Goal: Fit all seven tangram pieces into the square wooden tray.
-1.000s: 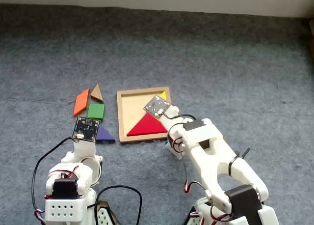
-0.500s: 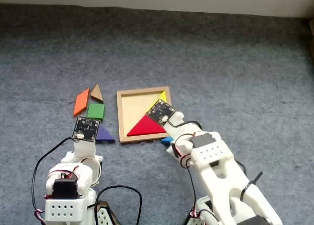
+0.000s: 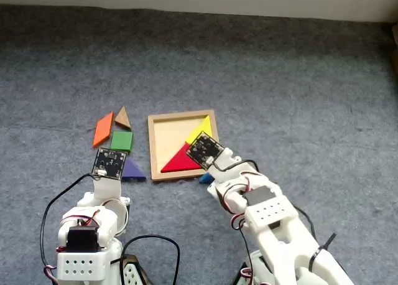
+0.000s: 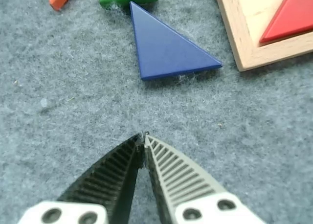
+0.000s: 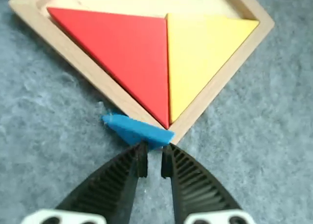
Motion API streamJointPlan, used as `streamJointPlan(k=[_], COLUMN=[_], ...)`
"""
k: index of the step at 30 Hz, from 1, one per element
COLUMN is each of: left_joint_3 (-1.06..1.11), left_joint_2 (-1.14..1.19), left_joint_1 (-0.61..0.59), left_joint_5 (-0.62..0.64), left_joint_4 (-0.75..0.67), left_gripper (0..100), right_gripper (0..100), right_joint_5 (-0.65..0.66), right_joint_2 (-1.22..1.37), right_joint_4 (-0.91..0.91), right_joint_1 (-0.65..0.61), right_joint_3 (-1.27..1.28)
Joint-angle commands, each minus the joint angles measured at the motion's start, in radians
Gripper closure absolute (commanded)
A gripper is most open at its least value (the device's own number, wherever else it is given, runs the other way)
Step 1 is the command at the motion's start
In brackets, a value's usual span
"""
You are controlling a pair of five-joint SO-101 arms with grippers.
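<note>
Right gripper (image 5: 152, 160) barely parted, holding the light-blue piece (image 5: 138, 130) between its tips — it is held tilted at the lower right corner of the tray (image 3: 151, 149), mid-frame in the high view. Keep the grip, lift clear of the rim. Left gripper (image 4: 144, 141) closed, empty.

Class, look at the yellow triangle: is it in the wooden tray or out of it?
In. The yellow triangle lies flat inside the tray, edge to edge with the red triangle.
</note>
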Motion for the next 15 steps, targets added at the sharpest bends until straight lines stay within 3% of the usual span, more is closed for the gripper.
streamJointPlan(k=[1, 5, 9, 15], left_joint_3=[0.019, 0.019, 0.019, 0.019], left_joint_2=[-0.038, -0.038, -0.038, -0.038], left_joint_1=[-0.013, -0.013, -0.013, -0.013], left_joint_5=[0.009, 0.009, 0.009, 0.009], left_joint_4=[0.008, 0.008, 0.008, 0.008], left_gripper=[99, 99, 99, 99], right_gripper=[94.0, 93.9, 93.6, 93.6], right_joint_5=[0.002, -0.015, -0.133, -0.146], right_joint_2=[-0.031, -0.031, -0.031, -0.031], right_joint_4=[-0.113, -0.133, -0.133, -0.133], right_joint_1=[-0.013, -0.013, -0.008, -0.008], right_joint_3=[0.013, 0.015, 0.010, 0.005])
